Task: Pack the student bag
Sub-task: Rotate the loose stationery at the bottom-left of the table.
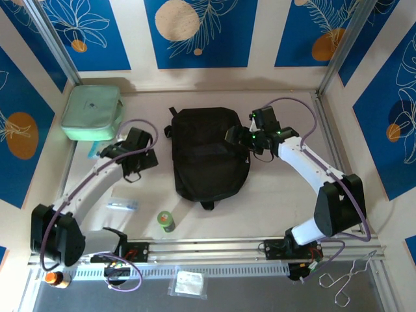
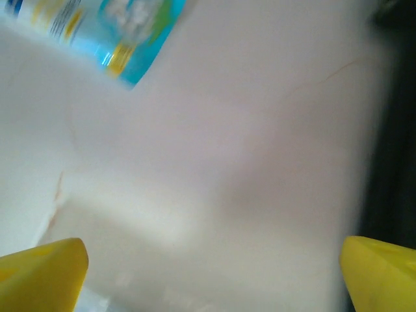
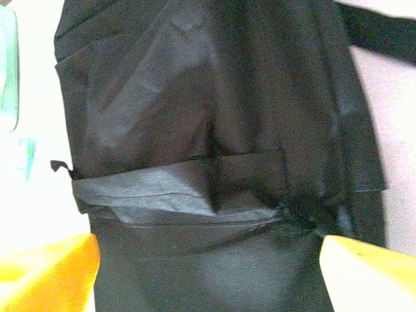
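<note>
Nearest the arms' bases, a small green bottle (image 1: pixel 166 221) and a clear packet (image 1: pixel 122 205) lie on the pale table (image 1: pixel 273 201), just left of the student bag's near end. Further in, the left gripper (image 2: pixel 214 273) hangs over bare tabletop to the bag's left, its yellow fingertips (image 2: pixel 39 276) spread wide with nothing between them. The right gripper (image 3: pixel 208 273) hovers at the bag's right side, jaws also spread, and grips nothing.

The student bag (image 1: pixel 208 156) lies flat at mid-table between the two arms. Its black fabric is creased and a pocket lip (image 3: pixel 169 188) gapes slightly. It looks soft and limp, and probably light. A pinch on the flat panel would likely just bunch the cloth, and the bag would sag if lifted from one point. The pocket lip, the small tab (image 3: pixel 60 166) or the loop at the near end (image 1: pixel 207 205) seem the surer holds. At far left sits a mint green case (image 1: pixel 92 112).
</note>
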Motion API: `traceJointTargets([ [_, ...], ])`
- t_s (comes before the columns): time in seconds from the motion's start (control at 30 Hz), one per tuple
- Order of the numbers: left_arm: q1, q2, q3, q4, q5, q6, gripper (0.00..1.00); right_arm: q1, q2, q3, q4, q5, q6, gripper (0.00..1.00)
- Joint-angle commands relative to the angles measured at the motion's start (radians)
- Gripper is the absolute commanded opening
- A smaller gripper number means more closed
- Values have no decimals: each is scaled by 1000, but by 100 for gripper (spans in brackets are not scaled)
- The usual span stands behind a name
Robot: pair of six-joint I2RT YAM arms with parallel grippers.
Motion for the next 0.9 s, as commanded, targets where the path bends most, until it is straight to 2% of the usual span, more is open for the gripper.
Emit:
traceJointTargets([
  [0.0, 65, -75, -107, -95, 73, -95, 100, 32, 20, 15, 15, -2, 6, 92],
  [0.1, 126, -140, -197, -129, 110, -108, 100, 51, 43, 38, 12, -1, 7, 96],
  [0.2, 185, -193, -250, -161, 97, -133, 100, 64, 60, 51, 13, -2, 8, 96],
  [0.37, 274, -216, -327, -104, 135, -162, 100, 74, 73, 49, 21, 1, 23, 95],
  [0.57, 310, -153, -387, 31, 213, -188, 98, 77, 76, 45, 20, -8, 30, 93],
  [0.87, 321, -61, -361, 151, 298, -124, 81, 75, 77, 43, 17, -5, 36, 91],
])
